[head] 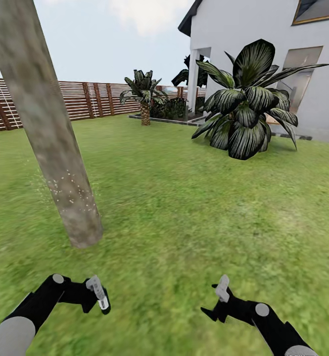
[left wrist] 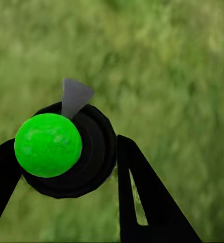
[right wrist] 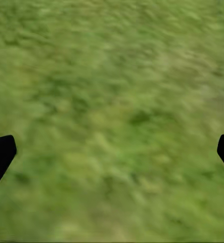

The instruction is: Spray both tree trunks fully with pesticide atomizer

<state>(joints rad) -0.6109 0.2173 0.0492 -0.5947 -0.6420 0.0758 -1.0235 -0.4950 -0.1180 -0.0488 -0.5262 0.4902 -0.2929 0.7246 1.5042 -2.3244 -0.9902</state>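
Observation:
One tree trunk (head: pixel 50 143), thick and grey-brown, leans up from the lawn at the left of the head view. Fine white specks (head: pixel 70 190) dot its lower part. My left gripper (head: pixel 99 296) hangs low just in front of the trunk's base. In the left wrist view, my left gripper (left wrist: pixel 66 167) is shut on the pesticide atomizer (left wrist: pixel 86 157), a black round body with a bright green ball top and a grey nozzle. My right gripper (head: pixel 222 291) hovers over the grass to the right, open and empty, its fingertips (right wrist: pixel 0 154) spread wide above the lawn.
Green lawn (head: pixel 184 207) stretches ahead. A short palm (head: pixel 144 96) stands by the brown slat fence (head: pixel 60 101) at the back. A big dark broad-leaf plant (head: pixel 246 113) grows in front of the white house (head: pixel 263 54) at the right.

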